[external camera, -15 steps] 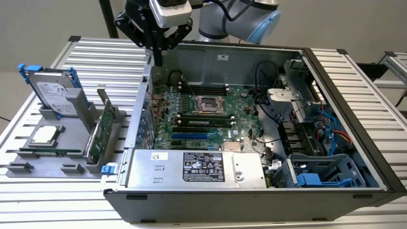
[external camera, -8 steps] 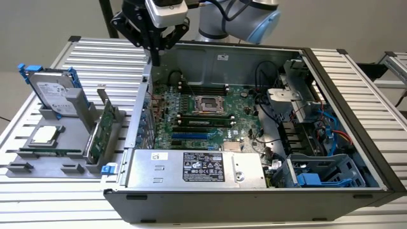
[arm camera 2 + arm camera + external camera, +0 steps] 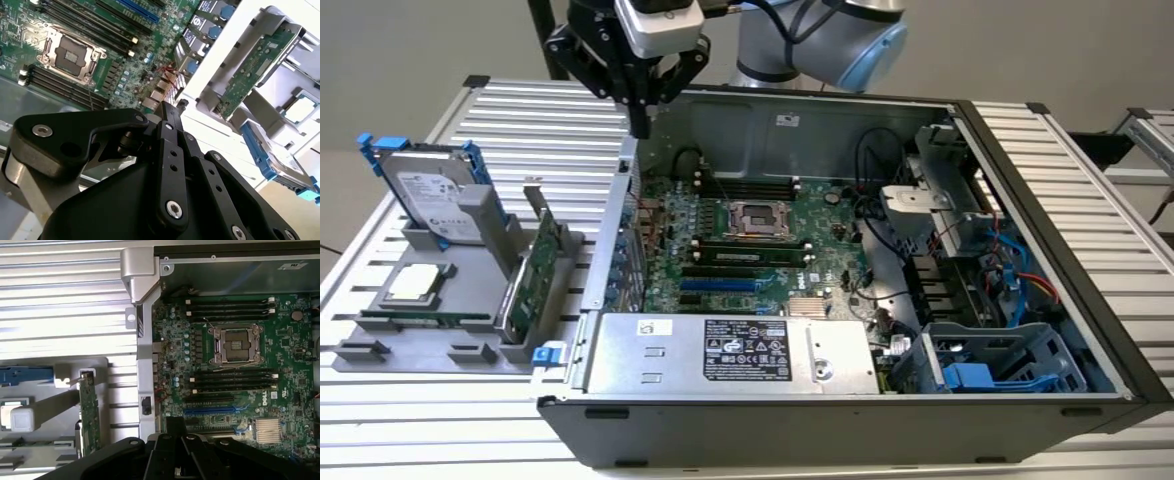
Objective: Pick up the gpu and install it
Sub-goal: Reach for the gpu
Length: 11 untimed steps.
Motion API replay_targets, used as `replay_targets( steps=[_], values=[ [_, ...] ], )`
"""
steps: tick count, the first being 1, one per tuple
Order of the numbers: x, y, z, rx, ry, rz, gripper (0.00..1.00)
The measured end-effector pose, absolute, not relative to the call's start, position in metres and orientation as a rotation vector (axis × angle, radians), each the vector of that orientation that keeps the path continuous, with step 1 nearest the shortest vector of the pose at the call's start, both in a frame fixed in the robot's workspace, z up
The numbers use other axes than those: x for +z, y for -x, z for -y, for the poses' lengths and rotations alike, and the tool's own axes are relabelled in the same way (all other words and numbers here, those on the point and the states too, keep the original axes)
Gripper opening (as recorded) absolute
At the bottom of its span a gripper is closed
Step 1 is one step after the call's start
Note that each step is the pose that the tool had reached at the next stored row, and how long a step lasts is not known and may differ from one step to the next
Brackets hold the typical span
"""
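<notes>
Ribbed metal table (image 3: 507, 120) all around, with the open computer case (image 3: 720, 430) sitting on it and a grey holder (image 3: 414, 352) parked alongside. The gpu (image 3: 531, 275) is in that holder, standing on its edge, green board upright, nothing touching it. From the gripper (image 3: 640, 126) it lies lower down and off to the exterior view's left, well apart. The gripper itself hangs tips-down, black fingers pressed together with nothing between them, just above the top edge of the case wall that faces the holder. Farther out from the gripper than the gpu, a silver hard drive (image 3: 434, 190) with blue rails stands upright in the holder, and a square processor chip (image 3: 416, 283) lies flat beside it. On the gripper's other side, toward the exterior view's right, the green motherboard (image 3: 761, 270) fills the case floor, its processor socket (image 3: 754, 218) near the middle. The grey power supply (image 3: 720, 352) sits along the case's near side in the exterior view, toward the holder.
</notes>
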State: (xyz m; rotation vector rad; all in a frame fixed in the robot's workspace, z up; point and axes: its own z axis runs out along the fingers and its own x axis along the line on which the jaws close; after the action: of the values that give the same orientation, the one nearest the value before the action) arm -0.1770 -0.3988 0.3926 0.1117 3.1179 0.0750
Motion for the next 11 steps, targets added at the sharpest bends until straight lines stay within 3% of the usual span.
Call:
replay_targets(
  steps=[11],
  values=[
    [0.393,0.189,0.399,0.075,-0.112,-3.118,0.0]
  ],
)
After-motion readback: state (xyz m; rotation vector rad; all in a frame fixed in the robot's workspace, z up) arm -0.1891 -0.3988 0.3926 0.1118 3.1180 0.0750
